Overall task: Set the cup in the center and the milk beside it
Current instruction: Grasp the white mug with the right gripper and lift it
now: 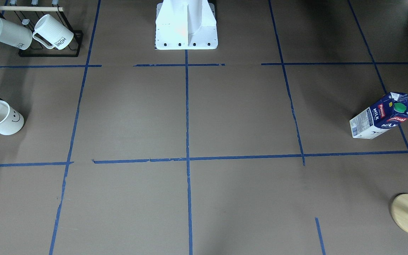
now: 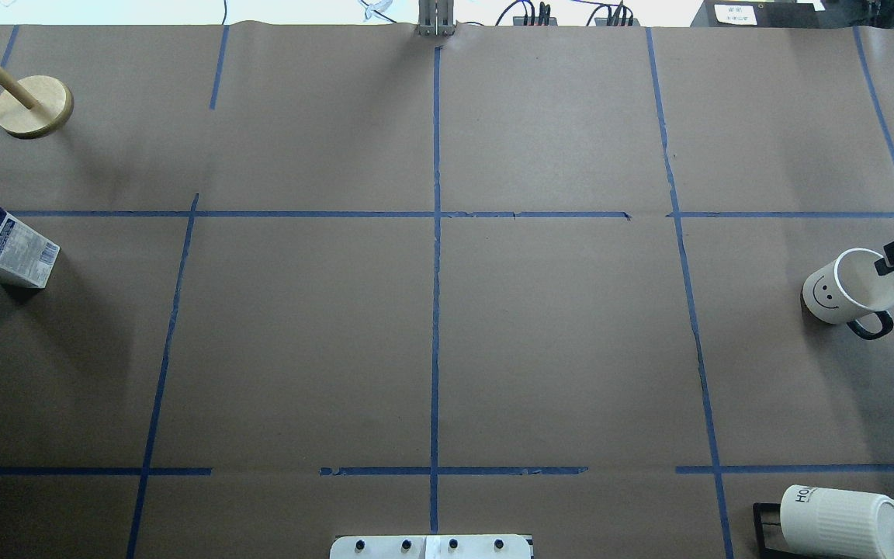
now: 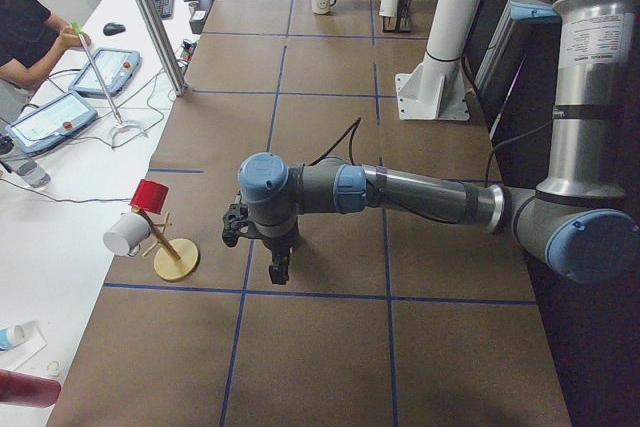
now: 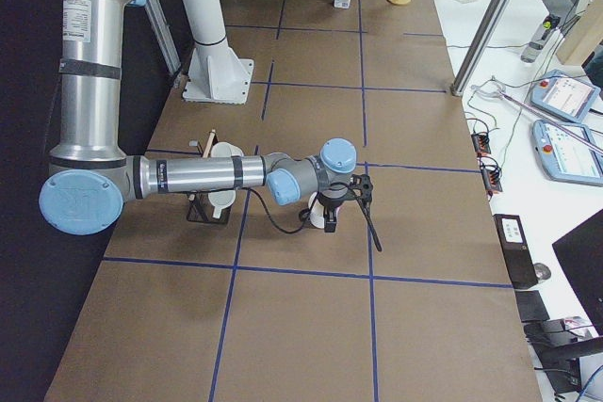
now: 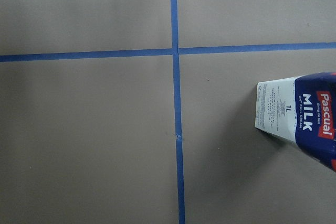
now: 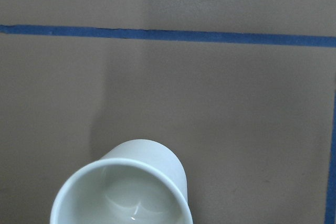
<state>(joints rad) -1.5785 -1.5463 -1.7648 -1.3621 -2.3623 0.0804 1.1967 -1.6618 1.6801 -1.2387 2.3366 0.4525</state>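
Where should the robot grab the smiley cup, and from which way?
Probably the wall of the cup at its rim, coming straight down from above. It stands upright with its mouth open upward, so one finger can slip inside. Keep away from the dark handle sticking out one side.

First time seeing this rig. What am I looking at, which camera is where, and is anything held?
Two robot arms work at a taped brown table. Two pictures look down from opposite sides, two look along the table from its ends, two come from wrist cameras. The smiley cup stands at one end, the right hand at its rim; the milk carton stands at the other, near the left hand. A mug rack and a wooden stand sit in corners. The left hand grips nothing; whether the right hand grips anything cannot be told.
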